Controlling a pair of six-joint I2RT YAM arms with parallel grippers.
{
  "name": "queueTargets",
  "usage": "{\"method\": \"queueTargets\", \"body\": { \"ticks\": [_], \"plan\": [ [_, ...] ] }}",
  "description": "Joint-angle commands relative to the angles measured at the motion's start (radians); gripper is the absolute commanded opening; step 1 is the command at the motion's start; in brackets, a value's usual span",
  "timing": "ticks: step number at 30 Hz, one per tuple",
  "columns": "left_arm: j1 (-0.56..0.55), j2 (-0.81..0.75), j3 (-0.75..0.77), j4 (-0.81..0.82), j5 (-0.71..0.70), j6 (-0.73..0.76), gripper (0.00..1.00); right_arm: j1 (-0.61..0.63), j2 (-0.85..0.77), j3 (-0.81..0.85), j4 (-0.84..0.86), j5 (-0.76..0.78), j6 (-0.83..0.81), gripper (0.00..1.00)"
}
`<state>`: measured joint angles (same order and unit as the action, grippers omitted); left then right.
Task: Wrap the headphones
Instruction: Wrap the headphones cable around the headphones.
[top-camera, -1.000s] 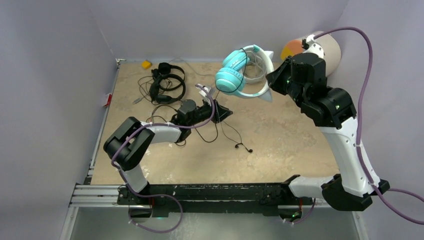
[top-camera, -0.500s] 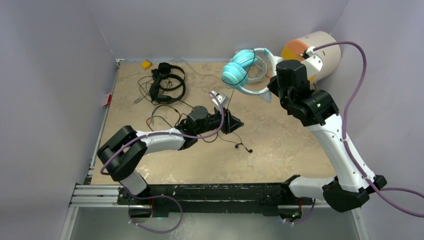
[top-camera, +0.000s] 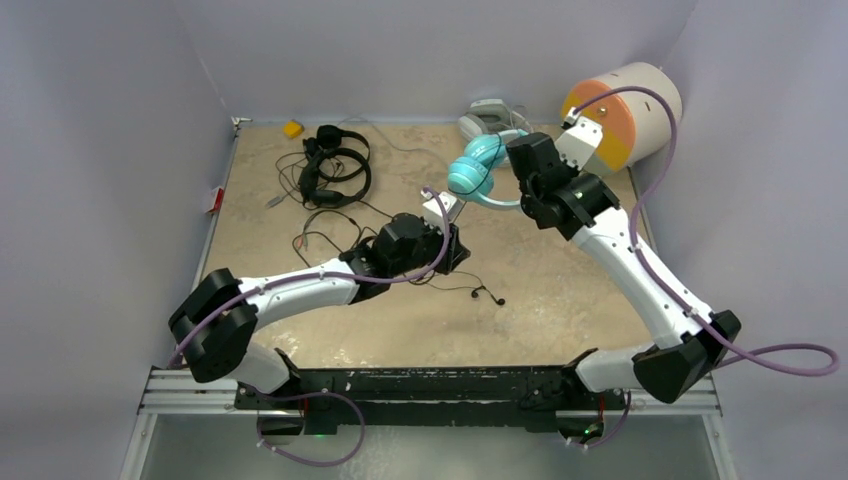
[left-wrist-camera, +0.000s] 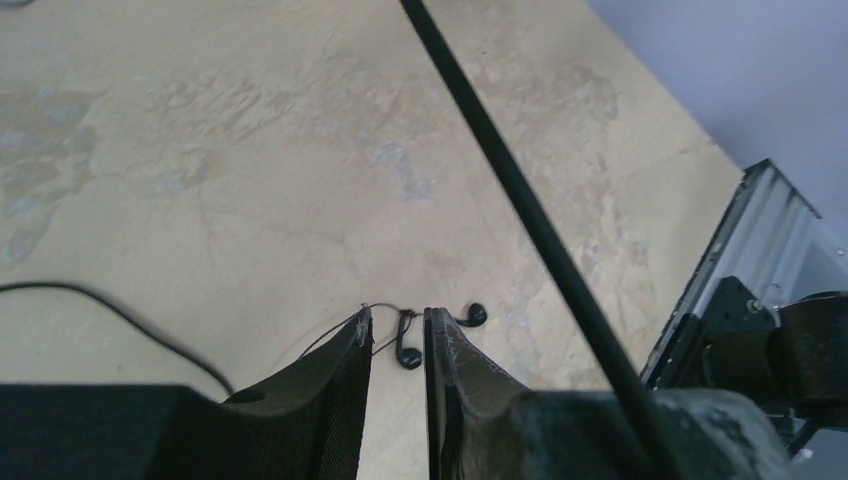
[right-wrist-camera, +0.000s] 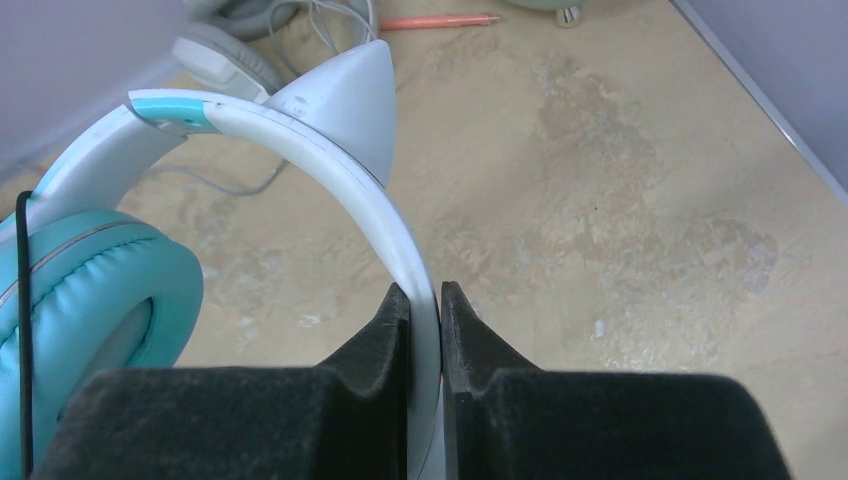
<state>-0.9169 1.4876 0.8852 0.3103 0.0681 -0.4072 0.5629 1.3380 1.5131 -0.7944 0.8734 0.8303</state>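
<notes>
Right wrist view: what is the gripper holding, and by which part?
The right gripper is shut on the teal headphones, pinching the white band near one cat ear.

cylinder (top-camera: 628, 100): far right corner | yellow block (top-camera: 292, 128): far left corner

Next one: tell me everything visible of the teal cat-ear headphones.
The teal headphones have padded, glossy teal ear cups; smooth white plastic band with a teal insert and a pointed white cat ear. The right gripper is shut on the band, jaws pinching it edge-on, holding the pair seemingly clear of the table, toward its far edge. A thin black cord crosses one ear cup.
</notes>
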Motion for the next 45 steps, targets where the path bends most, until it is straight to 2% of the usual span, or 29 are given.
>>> {"method": "queueTargets", "body": {
  "ticks": [1, 6, 9, 12, 15, 19, 21, 23, 26, 30, 33, 38, 45],
  "plan": [
    [-0.019, -0.067, 0.063, -0.196, -0.065, 0.064, 0.25, -0.015, 0.016, -0.013, 0.147, 0.144, -0.016, 0.0],
    [-0.019, -0.058, 0.114, -0.357, -0.057, 0.084, 0.33, -0.041, 0.015, -0.027, 0.109, 0.089, 0.011, 0.0],
    [-0.019, -0.067, 0.091, -0.354, 0.06, 0.116, 0.44, -0.058, 0.008, -0.012, 0.126, 0.075, -0.016, 0.0],
    [-0.022, -0.082, 0.064, -0.331, 0.137, 0.15, 0.49, -0.064, 0.01, 0.015, 0.129, 0.068, -0.044, 0.0],
    [-0.021, -0.102, 0.055, -0.326, 0.16, 0.166, 0.49, -0.065, 0.009, 0.024, 0.124, 0.054, -0.063, 0.0],
    [-0.02, -0.156, 0.022, -0.262, 0.069, 0.156, 0.45, -0.066, -0.015, 0.025, 0.118, 0.039, -0.075, 0.0],
    [-0.02, -0.186, -0.012, -0.213, 0.025, 0.154, 0.49, -0.066, -0.029, 0.036, 0.122, 0.026, -0.093, 0.0],
    [-0.017, -0.212, -0.063, -0.142, -0.011, 0.157, 0.57, -0.065, -0.048, 0.055, 0.121, 0.004, -0.106, 0.0],
    [-0.002, -0.22, -0.09, -0.079, -0.038, 0.161, 0.6, -0.066, -0.085, 0.074, 0.13, -0.05, -0.119, 0.0],
    [0.052, -0.22, -0.117, 0.007, -0.006, 0.137, 0.63, -0.065, -0.117, 0.122, 0.103, -0.125, -0.109, 0.0],
    [0.119, -0.224, -0.154, 0.107, 0.06, 0.101, 0.73, -0.066, -0.127, 0.171, 0.057, -0.181, -0.077, 0.0],
    [0.142, -0.172, -0.176, 0.269, 0.096, 0.129, 0.82, -0.065, -0.158, 0.234, 0.021, -0.256, -0.019, 0.0],
    [0.143, -0.01, -0.164, 0.472, 0.057, 0.156, 0.83, -0.066, -0.186, 0.326, 0.018, -0.334, 0.016, 0.0]
  ]
}}
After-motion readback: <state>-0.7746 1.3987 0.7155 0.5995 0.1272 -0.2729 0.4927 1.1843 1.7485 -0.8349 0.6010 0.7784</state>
